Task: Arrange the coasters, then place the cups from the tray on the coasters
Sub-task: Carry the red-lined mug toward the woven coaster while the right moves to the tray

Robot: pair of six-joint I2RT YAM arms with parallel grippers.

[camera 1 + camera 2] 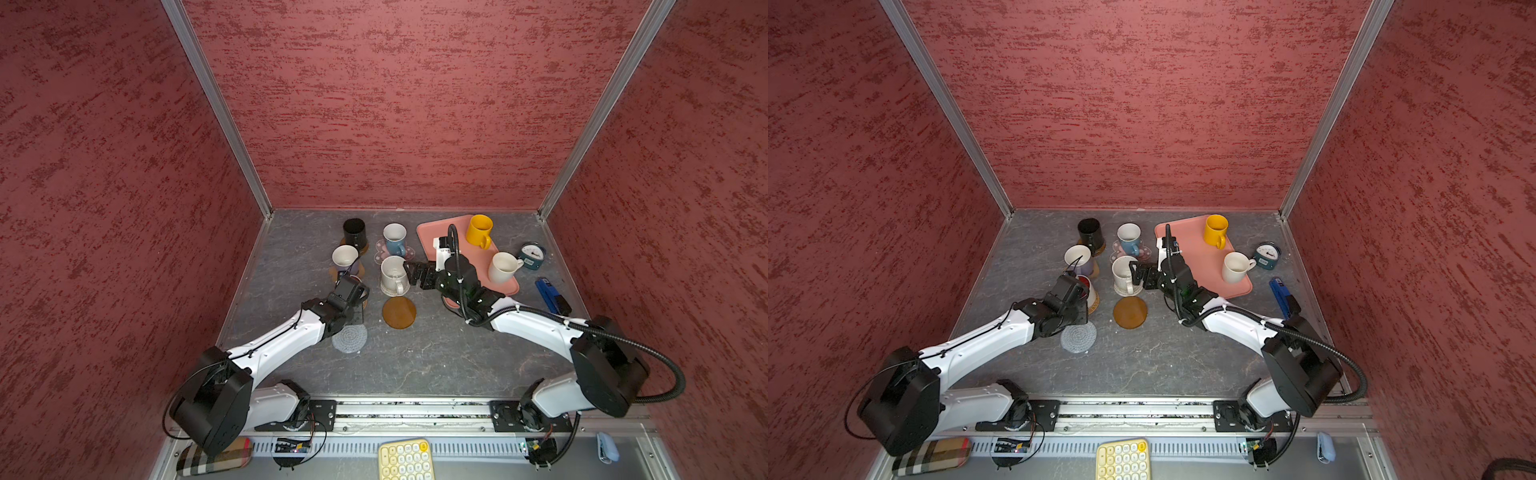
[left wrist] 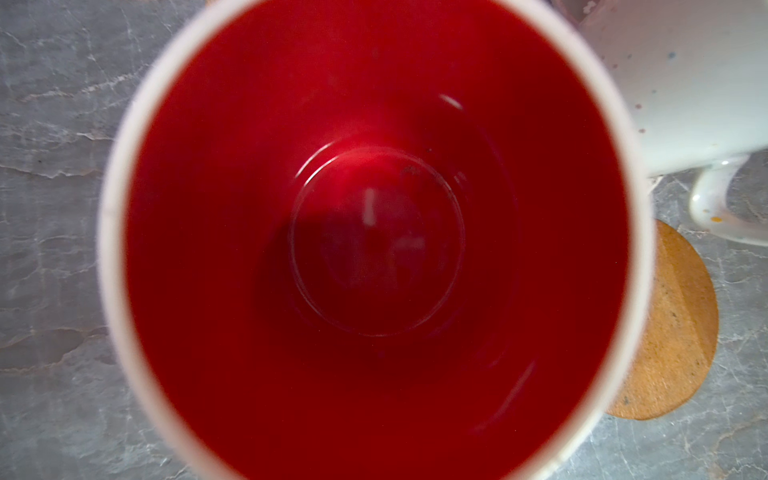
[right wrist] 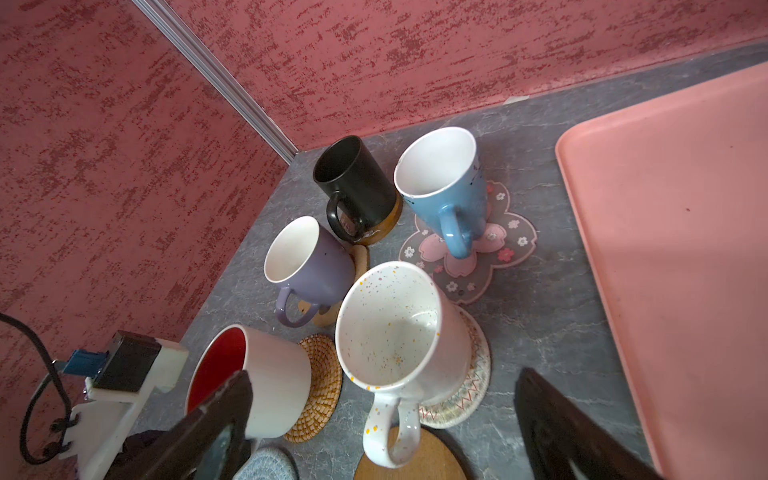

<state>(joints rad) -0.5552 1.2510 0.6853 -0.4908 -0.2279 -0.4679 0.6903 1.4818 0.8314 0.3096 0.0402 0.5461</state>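
- Two on tray (image 1: 432,235): yellow cup (image 1: 478,230), cream cup (image 1: 503,268) at its rim.
- Right gripper (image 1: 412,276) wide open, empty, between speckled cup (image 3: 395,332) and tray.
- Left gripper (image 1: 353,293) closed over red cup (image 3: 274,374); grip unclear.

Robot test cell in a lab, not a lived-in room: a grey marble-patterned tabletop (image 1: 415,361) is boxed on three sides by red textured wall panels (image 1: 395,104) joined with bare aluminium corner profiles (image 1: 217,104). Two white-and-black jointed arms, the left arm (image 1: 282,340) and the right arm (image 1: 532,326), are mounted on a metal rail (image 1: 415,409) along the front edge, with a small exposed circuit board (image 1: 291,448) and a black corrugated cable hose (image 1: 681,384) near their bases. The household items are many and mismatched, among them a flat pink rectangular tray (image 1: 478,262), a white ceramic mug with a red inside (image 3: 274,374), a round teal clock (image 1: 533,253) and a pale yellow keypad (image 1: 405,459).
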